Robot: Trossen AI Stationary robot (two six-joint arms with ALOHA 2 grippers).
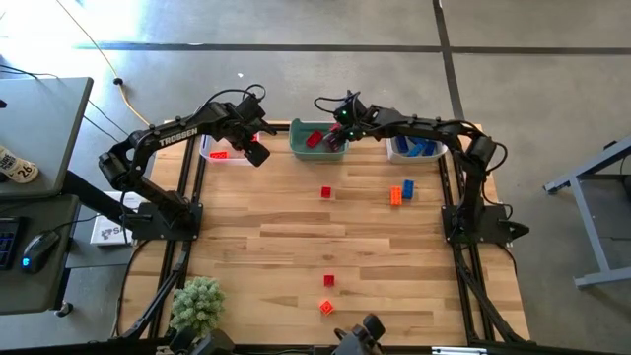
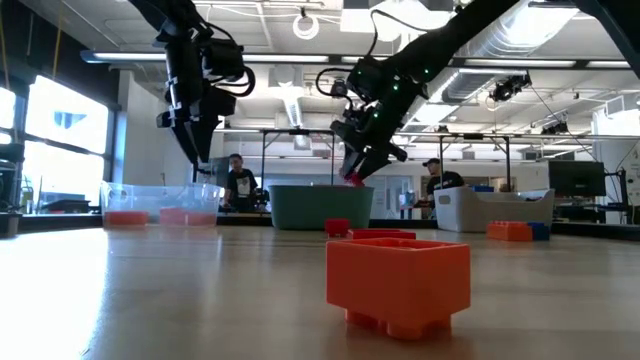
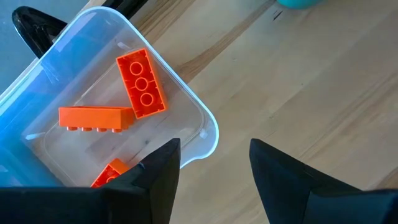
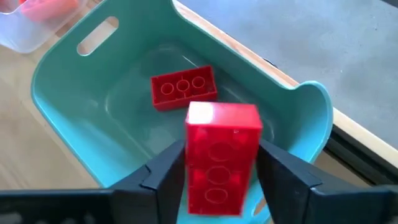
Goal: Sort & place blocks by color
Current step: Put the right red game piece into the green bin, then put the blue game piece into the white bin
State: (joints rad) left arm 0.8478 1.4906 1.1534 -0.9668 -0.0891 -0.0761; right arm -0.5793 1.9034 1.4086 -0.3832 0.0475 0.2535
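Right pincer [image 4: 217,177] poised above the teal plastic bin [image 4: 74,93], fingers spread either side of a glossy red rectangular plastic brick [image 4: 221,155]. Hard to tell whether the pads are pressing that brick or have let go of it (gaps look slim on both sides). Directly under the pincer, on the bin floor, a second red three-stud brick [image 4: 183,87] lying flat. Same pincer [image 2: 360,165] seen from the surface's level hanging just over the bin's rim [image 2: 320,205], a red sliver at its tips.

Left pincer [image 3: 214,171] open and holding nothing, hovering over the near corner of a clear plastic tub [image 3: 208,127]. Just ahead of its fingers, inside the tub, three orange plastic bricks: one hollow side up [image 3: 142,84], one on its side [image 3: 93,118], one partly hidden behind the finger [image 3: 109,174].

Beyond the right pincer, off to its outer side, a white bin with blue bricks [image 1: 419,148]. On the pale wooden surface [image 1: 296,247], well away from both pincers: a small red cube [image 1: 326,192], an orange brick [image 1: 396,194] touching a blue one [image 1: 407,187], another red cube [image 1: 328,281] and an orange piece [image 1: 325,307] nearer the front edge. Fuzzy green plant [image 1: 197,301] at the front corner on the left arm's side.
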